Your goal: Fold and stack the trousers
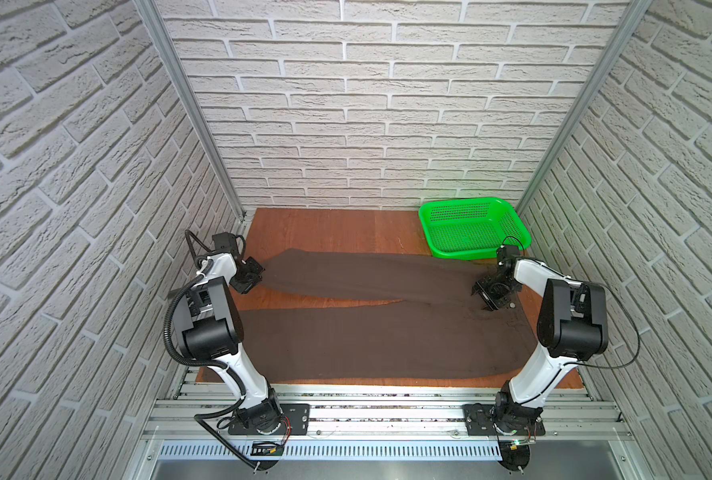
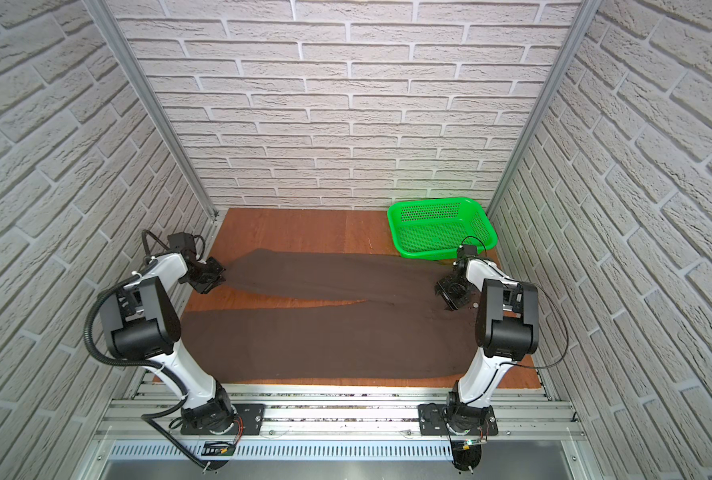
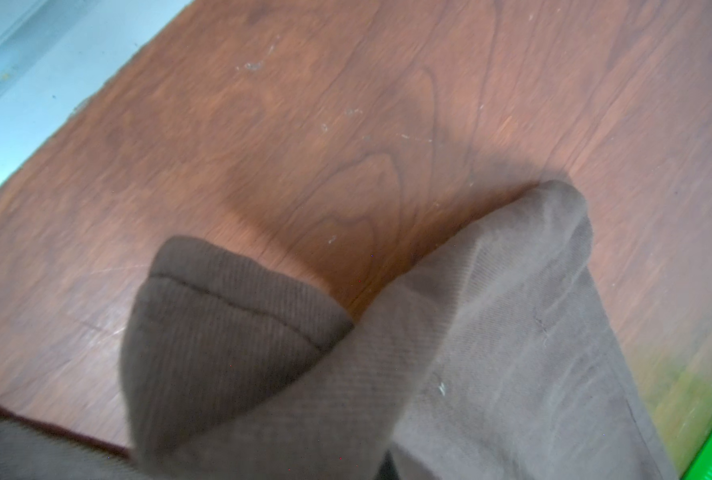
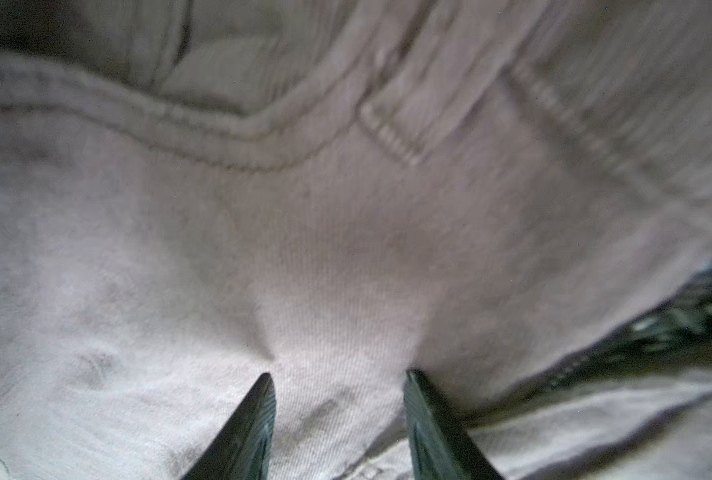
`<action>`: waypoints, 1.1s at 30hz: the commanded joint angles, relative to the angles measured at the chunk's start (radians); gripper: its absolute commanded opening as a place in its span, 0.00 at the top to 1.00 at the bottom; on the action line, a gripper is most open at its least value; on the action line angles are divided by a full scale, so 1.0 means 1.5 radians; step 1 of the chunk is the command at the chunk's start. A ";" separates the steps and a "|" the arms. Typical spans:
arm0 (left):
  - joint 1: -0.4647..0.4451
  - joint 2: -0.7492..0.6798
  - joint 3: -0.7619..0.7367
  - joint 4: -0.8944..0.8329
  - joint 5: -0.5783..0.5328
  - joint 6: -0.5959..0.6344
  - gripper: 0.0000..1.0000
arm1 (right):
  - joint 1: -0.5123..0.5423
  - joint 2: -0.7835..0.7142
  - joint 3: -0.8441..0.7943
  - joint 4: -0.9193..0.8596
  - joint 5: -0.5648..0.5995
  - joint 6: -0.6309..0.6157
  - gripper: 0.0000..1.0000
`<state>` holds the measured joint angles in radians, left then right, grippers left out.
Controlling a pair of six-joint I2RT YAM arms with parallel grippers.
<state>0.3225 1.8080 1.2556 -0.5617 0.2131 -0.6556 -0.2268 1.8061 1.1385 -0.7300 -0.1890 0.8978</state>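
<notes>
The dark brown trousers (image 1: 366, 332) (image 2: 325, 332) lie spread across the wooden table (image 1: 316, 232), legs to the left and waist to the right. My left gripper (image 1: 259, 272) (image 2: 223, 272) is shut on the hem of the far leg. In the left wrist view the hem (image 3: 229, 332) is bunched up and hides the jaws. My right gripper (image 1: 482, 298) (image 2: 445, 300) is down on the waist. In the right wrist view its fingertips (image 4: 262, 399) stand apart, with waist fabric (image 4: 337, 291) lying between them. A small pale button (image 1: 511, 305) shows beside that gripper in the top views.
A green perforated basket (image 1: 458, 215) (image 2: 429, 212) stands at the table's back right corner, just behind the right gripper, with nothing showing in it. Brick-patterned walls close in the left, right and back. A metal rail frame (image 1: 387, 399) runs along the table's front edge.
</notes>
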 commanded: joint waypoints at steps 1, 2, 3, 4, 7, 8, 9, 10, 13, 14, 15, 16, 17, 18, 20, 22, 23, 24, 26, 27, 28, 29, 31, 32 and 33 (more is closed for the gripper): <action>-0.017 -0.007 0.018 0.002 -0.019 0.021 1.00 | -0.001 -0.023 -0.010 -0.038 -0.007 -0.020 0.47; -0.025 -0.010 0.018 0.004 -0.019 0.022 1.00 | -0.001 -0.027 -0.007 -0.039 -0.011 -0.023 0.48; -0.031 -0.014 0.017 0.008 -0.018 0.024 1.00 | -0.002 -0.030 -0.004 -0.041 -0.012 -0.026 0.47; -0.038 -0.021 0.017 0.013 -0.019 0.025 1.00 | -0.001 -0.036 0.001 -0.042 -0.013 -0.031 0.47; -0.063 -0.050 0.020 0.018 -0.028 0.039 1.00 | -0.001 -0.055 0.017 -0.054 -0.010 -0.039 0.47; -0.075 -0.061 0.023 0.017 -0.031 0.046 1.00 | -0.002 -0.061 0.023 -0.059 -0.010 -0.041 0.47; -0.088 -0.071 0.027 0.016 -0.033 0.054 1.00 | -0.002 -0.065 0.026 -0.060 -0.009 -0.041 0.47; -0.104 -0.082 0.034 0.014 -0.037 0.065 1.00 | -0.001 -0.071 0.030 -0.063 -0.012 -0.041 0.47; -0.177 -0.107 0.063 0.001 -0.051 0.098 1.00 | -0.002 -0.082 0.033 -0.061 -0.019 -0.039 0.47; -0.209 -0.109 0.076 -0.008 -0.052 0.112 1.00 | -0.001 -0.085 0.032 -0.061 -0.021 -0.038 0.47; -0.240 -0.109 0.090 -0.018 -0.053 0.125 1.00 | -0.001 -0.087 0.032 -0.059 -0.024 -0.038 0.47; -0.274 -0.106 0.108 -0.033 -0.054 0.137 1.00 | -0.002 -0.089 0.032 -0.059 -0.028 -0.038 0.47; -0.316 -0.101 0.121 -0.045 -0.053 0.151 1.00 | -0.001 -0.091 0.030 -0.057 -0.031 -0.038 0.47; -0.349 -0.095 0.131 -0.057 -0.049 0.162 1.00 | -0.002 -0.092 0.029 -0.056 -0.032 -0.037 0.47; -0.425 -0.077 0.143 -0.081 -0.042 0.184 1.00 | -0.002 -0.097 0.025 -0.053 -0.035 -0.037 0.47; -0.484 -0.053 0.148 -0.101 -0.016 0.201 1.00 | -0.002 -0.099 0.023 -0.051 -0.037 -0.037 0.47; -0.514 -0.038 0.151 -0.113 -0.002 0.207 1.00 | -0.003 -0.099 0.021 -0.052 -0.038 -0.039 0.47; -0.537 -0.024 0.156 -0.124 0.008 0.215 1.00 | -0.002 -0.099 0.021 -0.052 -0.040 -0.040 0.47; -0.571 0.000 0.163 -0.149 0.023 0.224 0.82 | -0.005 -0.099 0.020 -0.050 -0.041 -0.040 0.47; -0.579 0.002 0.160 -0.149 0.020 0.221 0.67 | -0.005 -0.100 0.019 -0.050 -0.043 -0.040 0.47; -0.583 -0.003 0.154 -0.142 0.020 0.217 0.55 | -0.006 -0.101 0.018 -0.048 -0.043 -0.041 0.47; -0.583 -0.010 0.148 -0.135 0.013 0.210 0.45 | -0.007 -0.102 0.017 -0.048 -0.044 -0.041 0.47; -0.582 -0.025 0.147 -0.132 -0.015 0.199 0.34 | -0.008 -0.106 0.015 -0.047 -0.045 -0.042 0.47; -0.581 -0.030 0.151 -0.134 -0.034 0.193 0.30 | -0.009 -0.107 0.014 -0.048 -0.045 -0.043 0.47; -0.581 -0.035 0.154 -0.133 -0.056 0.182 0.29 | -0.010 -0.108 0.015 -0.049 -0.046 -0.043 0.47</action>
<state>-0.5632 1.8072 1.4715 -0.7506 0.1997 -0.3660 -0.2348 1.6882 1.1675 -0.8001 -0.2497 0.8486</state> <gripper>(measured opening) 0.700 0.531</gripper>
